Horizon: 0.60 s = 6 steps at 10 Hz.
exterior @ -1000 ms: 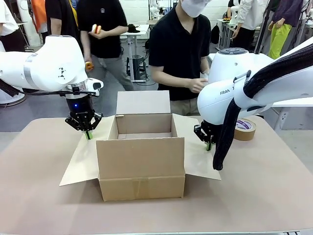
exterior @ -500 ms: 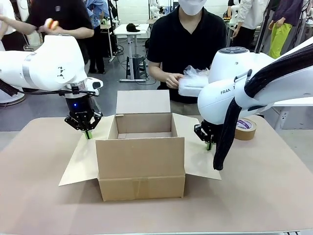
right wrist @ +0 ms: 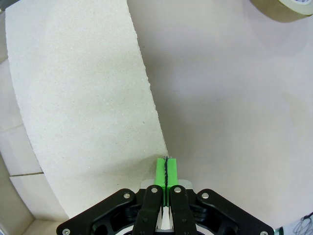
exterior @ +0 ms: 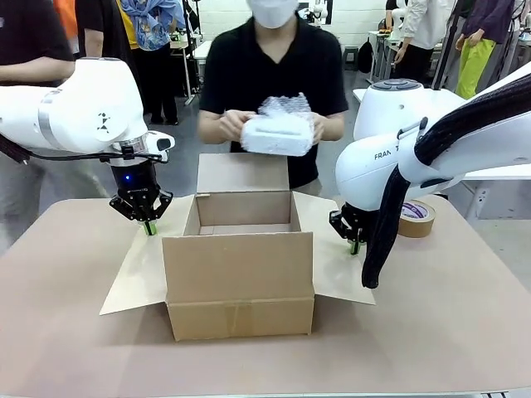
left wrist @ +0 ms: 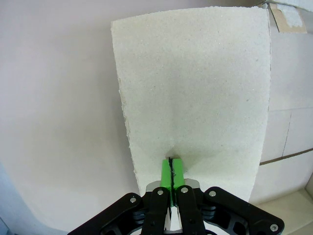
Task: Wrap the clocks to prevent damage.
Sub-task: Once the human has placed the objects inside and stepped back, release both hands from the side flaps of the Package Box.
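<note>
I see the left gripper (exterior: 149,225) closed with nothing between its green pads, its tip pressing down on the left flap (left wrist: 195,88) of the open cardboard box (exterior: 239,282) in the middle of the desk (exterior: 431,332). The right gripper (exterior: 355,245) is closed and empty too, its tip at the outer edge of the right flap (right wrist: 83,107). Behind the box, the person holds a wrapped bundle (exterior: 280,133) in bubble wrap with both hands (exterior: 231,126), above the far flap. A tape roll (exterior: 415,218) lies on the desk near the right arm.
</note>
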Each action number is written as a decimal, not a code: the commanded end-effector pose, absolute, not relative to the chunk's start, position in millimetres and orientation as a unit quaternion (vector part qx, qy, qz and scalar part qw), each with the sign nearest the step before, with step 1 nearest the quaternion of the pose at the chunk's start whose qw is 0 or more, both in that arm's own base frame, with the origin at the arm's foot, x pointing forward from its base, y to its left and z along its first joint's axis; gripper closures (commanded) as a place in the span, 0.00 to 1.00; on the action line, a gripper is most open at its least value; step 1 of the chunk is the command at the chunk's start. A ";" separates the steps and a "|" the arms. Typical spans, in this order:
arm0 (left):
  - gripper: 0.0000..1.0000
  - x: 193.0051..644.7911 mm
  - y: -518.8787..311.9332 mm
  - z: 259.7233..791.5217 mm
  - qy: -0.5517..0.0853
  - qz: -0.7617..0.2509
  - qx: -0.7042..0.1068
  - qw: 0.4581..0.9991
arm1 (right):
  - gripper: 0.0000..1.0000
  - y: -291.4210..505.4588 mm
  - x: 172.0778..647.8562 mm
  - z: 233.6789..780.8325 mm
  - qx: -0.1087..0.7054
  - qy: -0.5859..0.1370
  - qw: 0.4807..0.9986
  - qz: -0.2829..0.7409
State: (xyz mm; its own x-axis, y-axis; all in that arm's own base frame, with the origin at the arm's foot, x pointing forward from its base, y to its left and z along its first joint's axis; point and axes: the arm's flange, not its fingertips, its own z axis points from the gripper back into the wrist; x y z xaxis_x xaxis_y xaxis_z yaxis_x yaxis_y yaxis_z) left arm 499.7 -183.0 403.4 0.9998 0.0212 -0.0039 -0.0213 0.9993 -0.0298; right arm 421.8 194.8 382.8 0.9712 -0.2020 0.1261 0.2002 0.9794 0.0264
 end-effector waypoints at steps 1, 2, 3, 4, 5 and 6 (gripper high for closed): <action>1.00 499.3 -182.5 402.7 0.002 0.012 -0.012 1.000 | 0.99 195.9 421.0 381.2 0.005 -0.064 0.993 -0.101; 1.00 499.3 -182.5 402.7 0.002 0.012 -0.012 1.000 | 0.99 195.9 421.0 381.2 0.005 -0.064 0.993 -0.101; 1.00 499.3 -182.5 402.7 0.002 0.012 -0.012 1.000 | 0.99 195.9 421.0 381.2 0.005 -0.064 0.993 -0.101; 1.00 499.3 -182.5 402.7 0.002 0.012 -0.012 1.000 | 0.99 195.9 421.0 381.2 0.005 -0.064 0.993 -0.101; 1.00 499.3 -182.5 402.7 0.002 0.012 -0.012 1.000 | 0.99 195.9 421.0 381.2 0.005 -0.064 0.993 -0.101; 1.00 499.3 -182.5 402.7 0.002 0.012 -0.012 1.000 | 0.99 195.9 421.0 381.2 0.005 -0.064 0.993 -0.101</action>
